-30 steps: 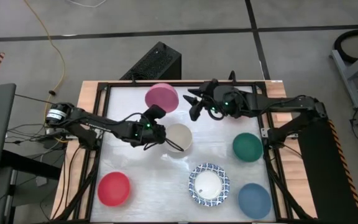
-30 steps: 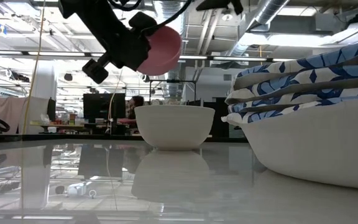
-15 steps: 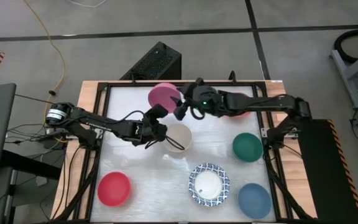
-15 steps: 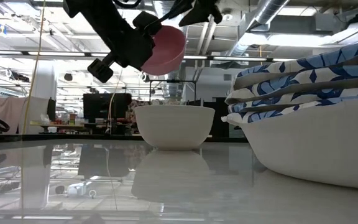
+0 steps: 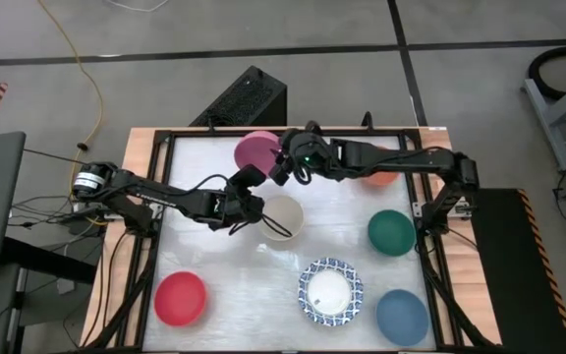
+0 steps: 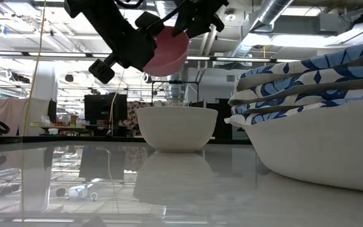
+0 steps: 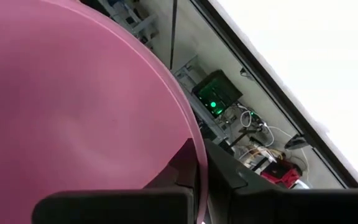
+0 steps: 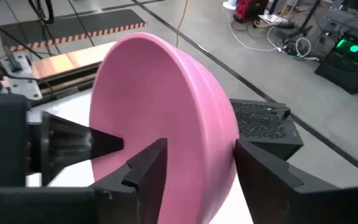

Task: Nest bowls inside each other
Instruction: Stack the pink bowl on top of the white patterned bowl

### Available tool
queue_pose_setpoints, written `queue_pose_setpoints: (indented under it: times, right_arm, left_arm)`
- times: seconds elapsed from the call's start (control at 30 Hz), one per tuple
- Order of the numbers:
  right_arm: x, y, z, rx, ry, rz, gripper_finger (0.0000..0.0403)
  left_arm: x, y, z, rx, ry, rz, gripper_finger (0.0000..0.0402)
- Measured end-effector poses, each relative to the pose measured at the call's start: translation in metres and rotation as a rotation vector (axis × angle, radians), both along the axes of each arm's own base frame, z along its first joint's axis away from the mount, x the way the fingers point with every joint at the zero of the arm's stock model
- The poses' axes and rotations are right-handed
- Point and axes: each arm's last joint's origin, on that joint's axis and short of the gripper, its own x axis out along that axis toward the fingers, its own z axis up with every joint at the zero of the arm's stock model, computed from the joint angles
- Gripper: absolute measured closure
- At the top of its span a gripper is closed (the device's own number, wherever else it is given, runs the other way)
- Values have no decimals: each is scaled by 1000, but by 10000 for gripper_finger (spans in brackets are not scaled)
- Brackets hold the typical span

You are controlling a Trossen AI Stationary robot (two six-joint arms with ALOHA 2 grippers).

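The pink bowl (image 5: 255,149) hangs in the air above the table's far middle, tilted onto its side, with my left gripper (image 5: 249,176) shut on it. My right gripper (image 5: 281,167) is open at the bowl's right side. Its two fingers (image 8: 146,167) stand on either side of the bowl's wall (image 8: 194,118). Under the pink bowl, the cream bowl (image 5: 283,216) stands on its base on the table. The low view shows the pink bowl (image 6: 169,50) well above the cream bowl (image 6: 176,128). My left gripper pinches the pink bowl's rim (image 7: 190,134), one finger inside the bowl and one on its outer wall. The fingers come nearly level from the table's left. The bowl is lifted clear and tilted on its side. My right gripper: I cannot tell whether its fingers touch the bowl.
A red bowl (image 5: 180,298) sits near left, a teal bowl (image 5: 391,233) at the right and a blue bowl (image 5: 402,317) near right. A stack of blue-patterned bowls (image 5: 330,292) stands near the middle. An orange bowl (image 5: 382,178) lies partly under my right arm.
My right gripper has moved toward the table's left and slightly down to the pink bowl, rolling a little, and its fingers now straddle the bowl's wall. My left gripper has kept the bowl in place.
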Motion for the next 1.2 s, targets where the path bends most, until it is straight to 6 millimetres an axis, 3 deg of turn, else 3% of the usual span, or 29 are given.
queue_pose_setpoints:
  times: [0.13, 0.37, 0.6, 0.8, 1.03, 1.2]
  right_arm:
    - [-2, -3, -1, 21, 11, -17, 240]
    - [-7, -10, -8, 83, 46, -65, 385]
    - [-9, -10, -10, 116, 56, -70, 392]
    - [-12, -11, -14, 174, 78, -89, 396]
    - [-24, -24, -12, 282, 100, -31, 396]
    - [-40, -33, -3, 381, 111, 50, 396]
  left_arm:
    - [0, 0, 0, 0, 10, -5, 401]
    - [2, -1, 1, -13, -19, -20, 400]
    - [6, -2, 5, -36, -61, -56, 391]
    - [9, -11, 16, -74, -163, -104, 328]
    - [11, -22, 52, -152, -374, -135, 224]
    - [-9, -29, 87, -292, -576, -151, 176]
